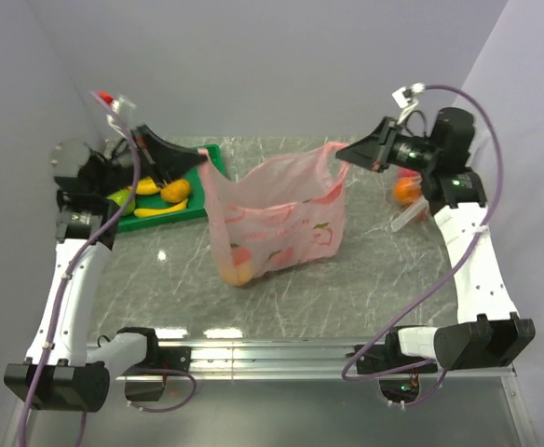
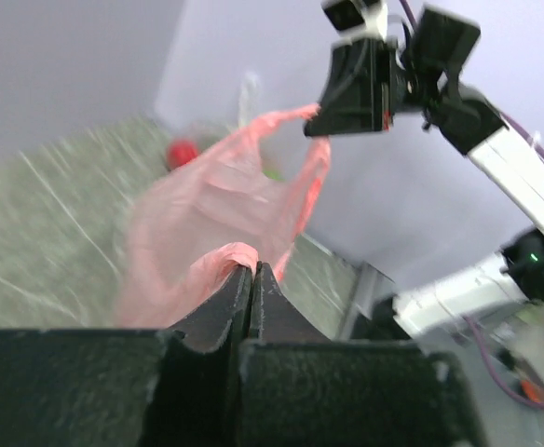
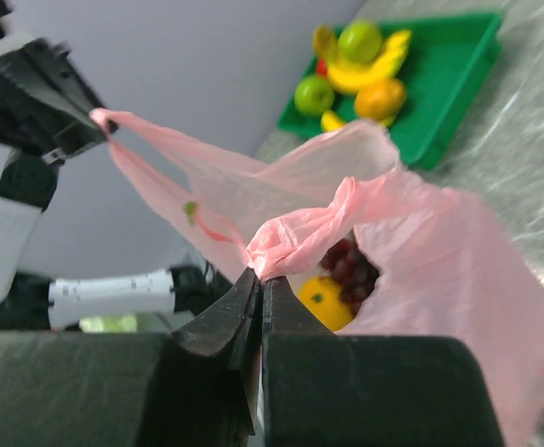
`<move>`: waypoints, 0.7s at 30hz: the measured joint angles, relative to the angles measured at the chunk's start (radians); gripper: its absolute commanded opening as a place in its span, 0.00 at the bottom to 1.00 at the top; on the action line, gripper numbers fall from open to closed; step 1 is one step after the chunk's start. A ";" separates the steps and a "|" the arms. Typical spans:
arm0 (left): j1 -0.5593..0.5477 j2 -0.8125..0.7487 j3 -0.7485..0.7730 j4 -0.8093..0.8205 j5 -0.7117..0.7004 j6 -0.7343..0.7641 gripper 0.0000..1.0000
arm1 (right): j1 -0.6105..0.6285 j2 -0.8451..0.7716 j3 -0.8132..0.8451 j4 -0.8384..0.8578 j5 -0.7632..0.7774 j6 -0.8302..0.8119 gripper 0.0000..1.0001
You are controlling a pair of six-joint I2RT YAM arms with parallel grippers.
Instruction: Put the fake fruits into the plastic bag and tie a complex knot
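The pink plastic bag [image 1: 277, 219] hangs stretched between my two grippers above the marble table. My left gripper [image 1: 207, 169] is shut on its left handle [image 2: 225, 258]. My right gripper [image 1: 345, 152] is shut on its right handle [image 3: 295, 237]. Inside the bag I see a yellow fruit [image 3: 323, 300] and dark purple grapes [image 3: 348, 263]; an orange shape [image 1: 242, 274] shows through its bottom. More fake fruits lie in the green tray [image 1: 193, 209]: a banana [image 1: 160, 211], an orange fruit [image 1: 175, 191], a green one [image 1: 121, 198]. No knot shows.
An orange fruit [image 1: 404, 190] and a clear bag [image 1: 410, 216] lie at the right under my right arm. A red fruit [image 2: 181, 152] shows far off in the left wrist view. Grey walls close in at the back and both sides.
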 measured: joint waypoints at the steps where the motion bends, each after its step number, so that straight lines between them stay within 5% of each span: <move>1: 0.021 0.008 0.050 -0.005 -0.003 0.005 0.00 | -0.033 -0.011 0.004 0.022 -0.003 0.022 0.00; 9: 0.099 -0.003 0.244 -0.126 -0.012 0.180 0.00 | -0.130 -0.109 -0.006 0.074 0.009 0.012 0.00; 21: 0.253 -0.077 -0.065 -0.389 -0.100 0.460 0.00 | -0.132 -0.220 -0.337 0.048 0.142 -0.041 0.00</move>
